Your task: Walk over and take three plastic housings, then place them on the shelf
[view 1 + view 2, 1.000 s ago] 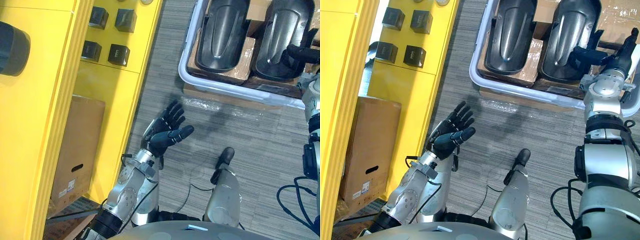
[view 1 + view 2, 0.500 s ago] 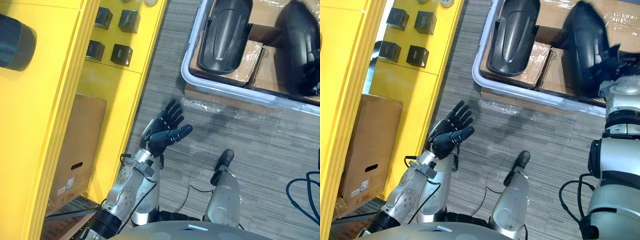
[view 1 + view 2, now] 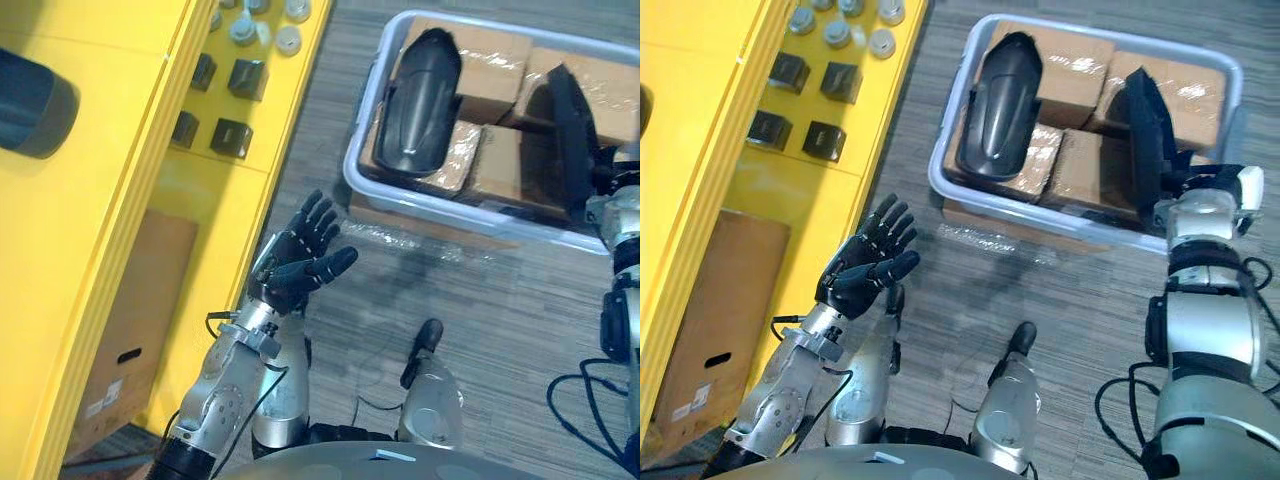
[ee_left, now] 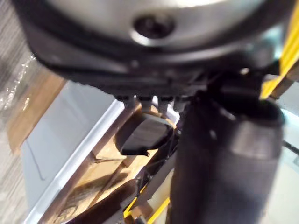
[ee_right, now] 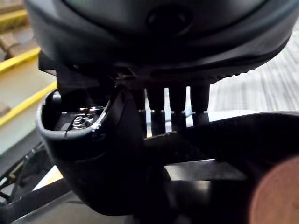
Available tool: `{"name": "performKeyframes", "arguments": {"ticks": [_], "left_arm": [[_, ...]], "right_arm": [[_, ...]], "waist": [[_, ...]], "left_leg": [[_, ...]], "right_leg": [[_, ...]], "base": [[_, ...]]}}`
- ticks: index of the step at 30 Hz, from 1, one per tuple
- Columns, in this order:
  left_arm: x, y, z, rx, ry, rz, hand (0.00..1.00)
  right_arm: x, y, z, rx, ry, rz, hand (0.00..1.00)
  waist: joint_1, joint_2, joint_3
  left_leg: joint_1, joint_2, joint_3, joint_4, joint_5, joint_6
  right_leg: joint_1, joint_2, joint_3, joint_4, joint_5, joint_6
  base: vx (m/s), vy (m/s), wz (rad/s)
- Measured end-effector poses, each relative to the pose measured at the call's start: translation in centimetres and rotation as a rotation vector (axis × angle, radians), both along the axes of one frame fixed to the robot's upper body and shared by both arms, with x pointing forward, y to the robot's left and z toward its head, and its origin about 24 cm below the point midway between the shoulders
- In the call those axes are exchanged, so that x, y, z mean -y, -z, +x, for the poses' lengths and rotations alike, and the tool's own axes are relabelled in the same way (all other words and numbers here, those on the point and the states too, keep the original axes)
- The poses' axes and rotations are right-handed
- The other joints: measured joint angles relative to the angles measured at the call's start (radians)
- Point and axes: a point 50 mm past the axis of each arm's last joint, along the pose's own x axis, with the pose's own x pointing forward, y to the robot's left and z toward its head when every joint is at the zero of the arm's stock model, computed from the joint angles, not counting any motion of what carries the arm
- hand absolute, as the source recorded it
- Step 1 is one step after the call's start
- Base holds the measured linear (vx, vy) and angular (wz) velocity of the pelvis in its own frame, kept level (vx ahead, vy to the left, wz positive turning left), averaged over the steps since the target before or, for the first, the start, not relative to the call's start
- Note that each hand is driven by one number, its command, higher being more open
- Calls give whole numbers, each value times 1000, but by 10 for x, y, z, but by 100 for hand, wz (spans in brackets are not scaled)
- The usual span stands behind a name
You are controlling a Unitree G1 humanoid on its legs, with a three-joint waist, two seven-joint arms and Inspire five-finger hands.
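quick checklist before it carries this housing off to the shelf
1. Right hand grip on the held housing: ok, fingers and thumb clamp its edge in the right wrist view.
2. Held housing out of the bin: cannot tell; it stands on edge, its lower end low over the bin.
3. Left hand free: ok, open and empty beside the yellow shelf.
4. Supply for three: cannot tell; a second housing lies in the bin.
5. Shelf room: cannot tell; black blocks sit on the near tier.
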Motion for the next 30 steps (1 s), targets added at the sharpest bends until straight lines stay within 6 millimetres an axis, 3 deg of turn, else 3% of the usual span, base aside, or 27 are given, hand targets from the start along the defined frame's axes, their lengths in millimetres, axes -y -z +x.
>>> {"name": "performKeyframes", "arguments": {"ticks": [3, 6, 8, 13, 16, 20, 30], "left_arm": [[3, -3, 2, 25, 44, 40, 100], [12, -10, 10, 35, 120, 83, 100], [17, -8, 15, 2, 156, 174, 100], [26, 4, 22, -112, 175, 201, 100], [33, 13, 35, -198, 137, 198, 100], [37, 23, 41, -342, 75, 57, 100], [55, 16, 46, -434, 128, -296, 100]], "right_arm": [[-15, -3, 5, 42, -41, -93, 0], [-31, -20, 7, 124, -104, -261, 0], [-56, -23, 9, 186, -190, -378, 0], [-95, -15, 5, 256, -347, -540, 0], [-115, -7, 2, 306, -416, -592, 0], [-136, 5, -6, 345, -495, -650, 0], [-171, 26, -10, 346, -649, -713, 0]], "waist": [[-18, -15, -38], [-25, -20, -75], [-37, -32, -136], [-49, -65, -242], [-58, -81, -286], [-91, -101, -322], [-95, -131, -367]], "left_leg": [[31, 3, 13, -33, 8, 0], [57, 5, 35, -33, 6, 1], [66, 16, 59, -33, 6, 1], [90, 44, 96, -34, 4, -2], [109, 58, 115, -36, -10, -21], [117, 60, 119, -38, -16, -27], [116, 55, 128, -35, -13, -24]], "right_leg": [[20, 5, 4, -26, 5, 8], [58, 11, 9, -61, 13, 13], [71, 24, 11, -77, 16, 11], [88, 54, 19, -100, 26, -1], [107, 68, 34, -130, 30, -5], [119, 71, 38, -156, 42, -4], [131, 72, 41, -197, 78, -3]], "base": [[85, -32, -10], [76, -31, -6], [48, -48, -8], [14, -60, -14], [-61, -40, -19], [-87, -14, -8], [-11, -6, -1]]}}
